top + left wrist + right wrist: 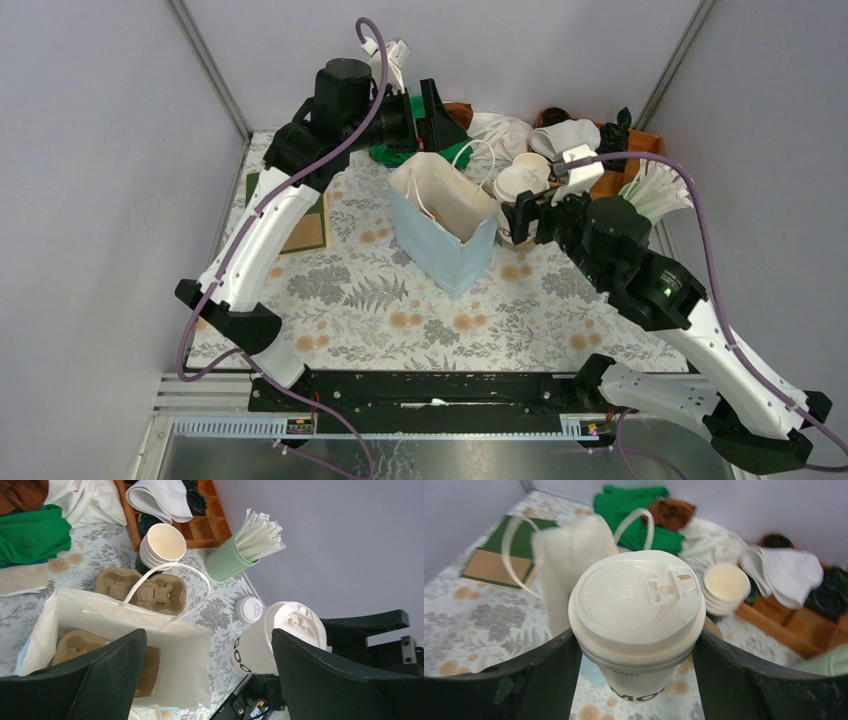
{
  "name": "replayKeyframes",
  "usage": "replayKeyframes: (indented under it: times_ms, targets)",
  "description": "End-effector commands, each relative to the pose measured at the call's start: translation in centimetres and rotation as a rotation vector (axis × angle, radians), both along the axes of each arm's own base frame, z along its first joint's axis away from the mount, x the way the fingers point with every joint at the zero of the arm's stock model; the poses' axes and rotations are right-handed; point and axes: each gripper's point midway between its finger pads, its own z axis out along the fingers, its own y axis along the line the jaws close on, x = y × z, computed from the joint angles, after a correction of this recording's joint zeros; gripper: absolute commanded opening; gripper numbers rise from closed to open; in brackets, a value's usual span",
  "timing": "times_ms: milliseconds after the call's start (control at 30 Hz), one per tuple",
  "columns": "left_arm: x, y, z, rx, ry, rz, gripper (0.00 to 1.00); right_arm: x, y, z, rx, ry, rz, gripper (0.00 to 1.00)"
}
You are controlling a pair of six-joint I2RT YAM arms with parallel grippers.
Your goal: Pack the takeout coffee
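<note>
right pincer grips takeout coffee, lid up | paper bag just beside it | left pincer spread wide, empty, bag below

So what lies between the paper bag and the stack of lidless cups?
A brown pulp cup tray lies flat there, shown in the left wrist view.

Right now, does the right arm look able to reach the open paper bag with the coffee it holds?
Probably yes. The right gripper, shut on the takeout coffee, sits just beside the paper bag, whose mouth stands open. Only its looped handles might snag.
</note>
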Motion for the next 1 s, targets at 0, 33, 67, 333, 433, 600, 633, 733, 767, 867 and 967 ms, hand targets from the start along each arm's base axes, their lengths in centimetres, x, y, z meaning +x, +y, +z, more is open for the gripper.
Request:
replayKeyframes:
  times_ms: [0, 33, 67, 333, 433, 600, 633, 733, 767, 867, 967]
  targets:
    - [0.6, 1.9, 1.9, -0.024, -0.073, 0.102, 0.99, 0.9, -4.0, -5.2, -0.037, 0.088, -0.255, 0.64]
    - [1.0, 2.6, 1.3, -0.011, -0.058, 0.139, 0.99, 0.9, -4.6, -6.2, -0.032, 0.103, -0.3, 0.63]
    - [1.5, 3.5, 0.8, -0.002, -0.043, 0.181, 0.99, 1.0, -5.3, -7.0, -0.023, 0.113, -0.344, 0.63]
    - [3.5, 8.3, -1.0, 0.022, 0.012, 0.305, 0.99, 2.0, -5.6, -11.4, 0.062, 0.099, -0.45, 0.64]
    - [3.1, 8.7, -1.7, 0.047, 0.008, 0.301, 0.99, 2.3, -5.2, -13.2, 0.07, 0.106, -0.444, 0.64]
    - [1.8, 9.6, -3.7, 0.088, -0.006, 0.295, 0.99, 2.4, -4.1, -18.1, 0.179, 0.149, -0.452, 0.64]
    - [1.4, 9.9, -4.1, 0.098, -0.01, 0.291, 0.99, 2.4, -4.0, -19.1, 0.195, 0.162, -0.456, 0.64]
    - [-0.2, 10.7, -5.0, 0.118, -0.041, 0.28, 0.99, 2.4, -3.9, -21.9, 0.249, 0.163, -0.469, 0.64]
    - [-0.7, 10.9, -5.1, 0.117, -0.054, 0.276, 0.99, 2.5, -4.2, -22.7, 0.264, 0.153, -0.486, 0.64]
    - [-2.4, 11.5, -5.9, 0.097, -0.086, 0.267, 0.99, 2.8, -5.2, -24.6, 0.29, 0.1, -0.535, 0.64]
    - [-3.4, 11.9, -6.5, 0.082, -0.102, 0.263, 0.99, 3.2, -5.2, -25.6, 0.255, 0.07, -0.533, 0.65]
